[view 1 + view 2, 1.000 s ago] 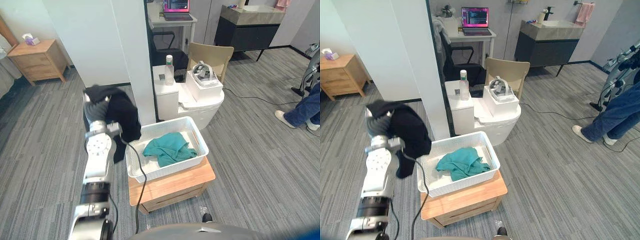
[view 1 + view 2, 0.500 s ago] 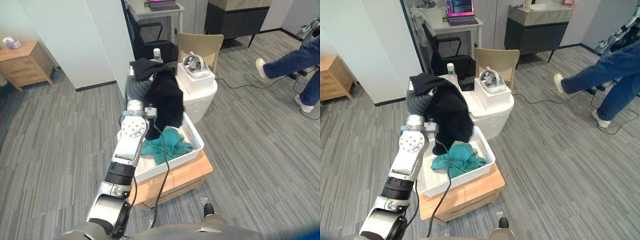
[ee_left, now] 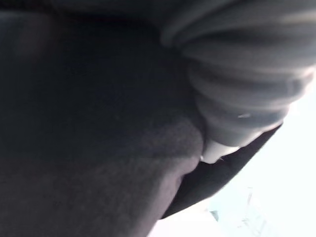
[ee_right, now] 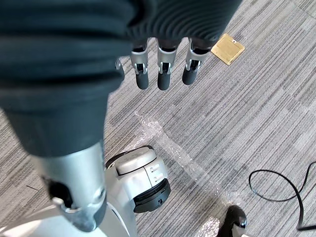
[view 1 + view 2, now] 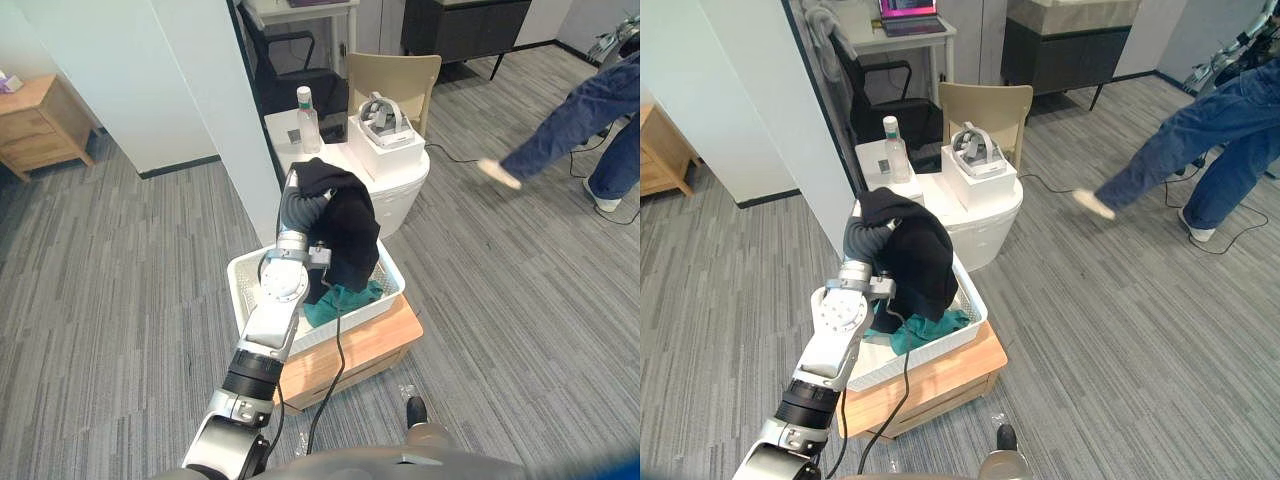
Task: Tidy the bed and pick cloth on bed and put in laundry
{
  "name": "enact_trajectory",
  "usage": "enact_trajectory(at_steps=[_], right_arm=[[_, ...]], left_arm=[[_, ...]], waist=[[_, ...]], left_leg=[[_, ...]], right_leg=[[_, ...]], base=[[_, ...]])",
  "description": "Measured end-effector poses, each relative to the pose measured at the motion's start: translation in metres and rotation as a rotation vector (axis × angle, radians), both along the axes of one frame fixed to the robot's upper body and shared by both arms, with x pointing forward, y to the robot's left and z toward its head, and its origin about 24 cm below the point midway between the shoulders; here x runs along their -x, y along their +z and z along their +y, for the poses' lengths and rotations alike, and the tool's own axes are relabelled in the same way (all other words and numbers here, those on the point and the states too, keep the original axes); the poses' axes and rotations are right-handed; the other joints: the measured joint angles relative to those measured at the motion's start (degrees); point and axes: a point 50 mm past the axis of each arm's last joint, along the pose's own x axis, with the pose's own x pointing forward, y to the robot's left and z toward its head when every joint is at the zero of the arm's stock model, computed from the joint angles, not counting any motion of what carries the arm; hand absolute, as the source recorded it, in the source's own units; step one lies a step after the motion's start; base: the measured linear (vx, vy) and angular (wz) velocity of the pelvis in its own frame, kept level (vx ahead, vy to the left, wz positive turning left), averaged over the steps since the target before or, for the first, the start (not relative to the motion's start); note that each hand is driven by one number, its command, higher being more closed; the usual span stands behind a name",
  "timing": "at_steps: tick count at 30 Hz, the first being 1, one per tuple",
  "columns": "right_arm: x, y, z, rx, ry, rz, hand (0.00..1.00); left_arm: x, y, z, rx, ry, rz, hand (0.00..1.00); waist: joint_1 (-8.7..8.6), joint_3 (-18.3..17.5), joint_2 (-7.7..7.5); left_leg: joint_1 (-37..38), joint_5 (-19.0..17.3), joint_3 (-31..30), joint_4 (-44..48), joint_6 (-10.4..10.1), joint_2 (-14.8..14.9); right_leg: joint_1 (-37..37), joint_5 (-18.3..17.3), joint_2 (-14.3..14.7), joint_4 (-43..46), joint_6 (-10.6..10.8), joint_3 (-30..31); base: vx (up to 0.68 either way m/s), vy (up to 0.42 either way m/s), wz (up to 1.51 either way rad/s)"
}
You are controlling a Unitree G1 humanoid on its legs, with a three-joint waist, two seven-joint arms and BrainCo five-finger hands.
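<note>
A black cloth (image 5: 345, 225) is draped over my left hand (image 5: 296, 212), whose dark ribbed cover shows under the cloth's top fold. The cloth hangs down into a white laundry basket (image 5: 238, 288), its lower end touching a teal cloth (image 5: 348, 300) lying inside. In the left wrist view the black cloth (image 3: 89, 128) lies right against the ribbed cover (image 3: 237, 84). The basket sits on a low wooden table (image 5: 372, 343). My right hand (image 4: 163, 69) hangs over the grey floor, fingers straight and holding nothing.
Just behind the basket stands a white rounded unit (image 5: 400, 185) carrying a bottle (image 5: 305, 115) and a white box with a headset (image 5: 382, 135). A white wall (image 5: 200, 90), a tan chair (image 5: 395, 80) and a walking person (image 5: 580, 120) are nearby. A brass floor plate (image 4: 227, 48) lies below my right hand.
My left arm has swung right with the black cloth, from beside the basket to over it, and the cloth now hangs lower inside. The camera has shifted. The person has walked on.
</note>
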Motion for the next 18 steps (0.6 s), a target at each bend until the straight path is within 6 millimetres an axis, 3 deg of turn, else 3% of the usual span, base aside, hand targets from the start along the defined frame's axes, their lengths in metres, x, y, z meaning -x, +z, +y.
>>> enact_trajectory(at_steps=[7, 18], right_arm=[[-0.011, 0.001, -0.001, 0.022, 0.024, -0.035, 0.0], [-0.058, 0.007, -0.001, 0.06, 0.091, -0.165, 0.0]], left_arm=[[-0.001, -0.003, -0.001, 0.031, 0.013, 0.025, 1.0], [-0.004, -0.008, 0.01, 0.024, 0.064, 0.049, 1.0]], waist=[[0.05, 1.9, -0.69], [0.62, 6.8, -2.08]], left_leg=[[-2.1, -0.3, 0.4, 1.0, -0.2, 0.6], [-11.4, -2.6, 1.9, 8.9, -0.5, 4.1]], right_leg=[[-1.9, 0.0, 0.1, 0.1, 0.0, 0.0], [-11.0, 0.0, 1.2, 3.3, -0.2, 1.3]], base=[[-0.01, -0.041, -0.02], [-0.03, -0.054, -0.07]])
